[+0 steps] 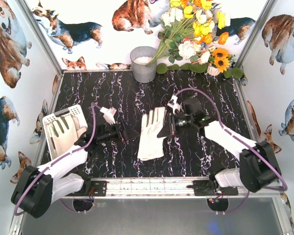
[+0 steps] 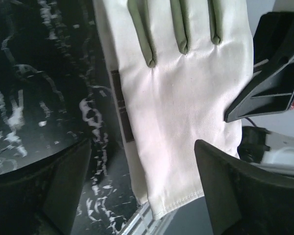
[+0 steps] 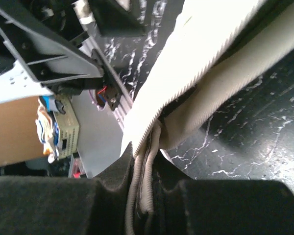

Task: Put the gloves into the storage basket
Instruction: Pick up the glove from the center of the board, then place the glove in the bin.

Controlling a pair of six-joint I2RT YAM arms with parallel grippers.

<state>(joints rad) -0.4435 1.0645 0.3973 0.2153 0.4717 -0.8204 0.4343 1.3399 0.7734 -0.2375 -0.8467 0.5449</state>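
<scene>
Right fingers [image 3: 220, 208] pinch shut on the glove [image 1: 152, 129] edge; left fingers [image 2: 235, 191] spread wide, empty. Risk: thin fold may slip free en route to the storage basket [image 1: 62, 110].

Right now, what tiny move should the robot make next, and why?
Probably lift it slightly: the right gripper is shut on the floppy cream-white glove, the left gripper is open nearby, and the white lattice plastic basket sits far left.
</scene>
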